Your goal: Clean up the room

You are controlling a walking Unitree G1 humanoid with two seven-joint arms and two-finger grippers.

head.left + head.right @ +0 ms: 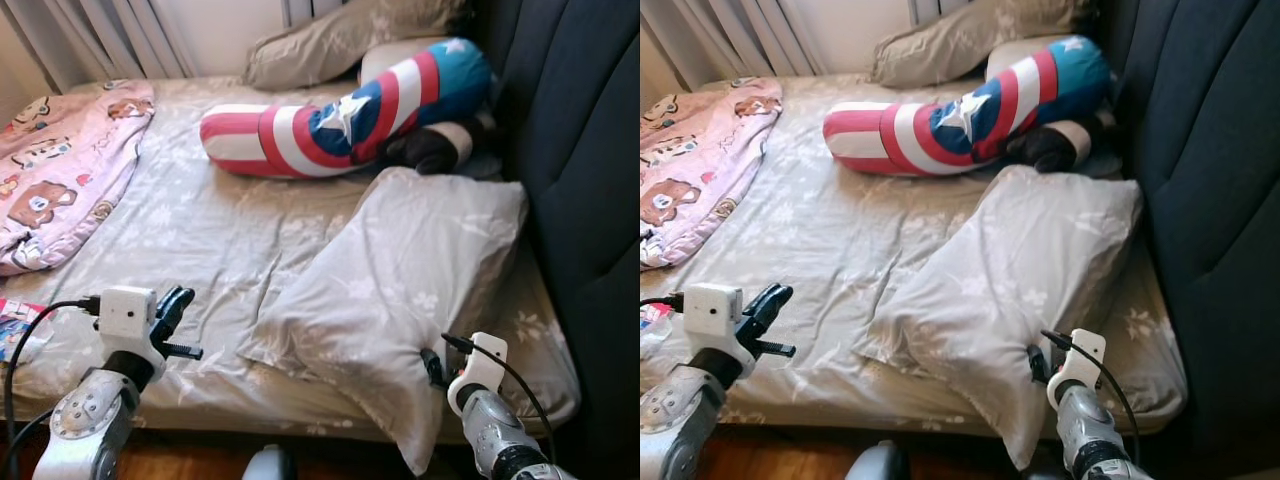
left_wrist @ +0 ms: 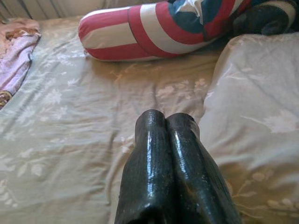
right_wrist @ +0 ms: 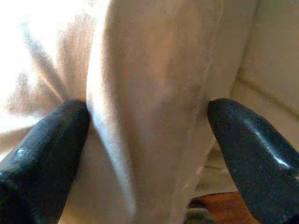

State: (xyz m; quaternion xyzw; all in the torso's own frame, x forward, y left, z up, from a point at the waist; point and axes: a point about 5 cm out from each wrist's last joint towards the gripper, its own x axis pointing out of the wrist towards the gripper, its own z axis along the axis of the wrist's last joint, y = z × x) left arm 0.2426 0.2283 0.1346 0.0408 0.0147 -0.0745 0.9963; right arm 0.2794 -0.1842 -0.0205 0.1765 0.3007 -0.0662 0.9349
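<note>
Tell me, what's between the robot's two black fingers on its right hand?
A fold of the grey pillow sits between the right gripper fingers, which are spread apart either side of it, seen in the right wrist view.

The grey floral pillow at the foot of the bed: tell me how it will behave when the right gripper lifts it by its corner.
The pillow looks soft and creased, so it will probably sag and fold rather than stay flat. It likely weighs little for its bulk. The right gripper is open around a fold of fabric, so the loose case may stretch or slip before the filling follows.
</note>
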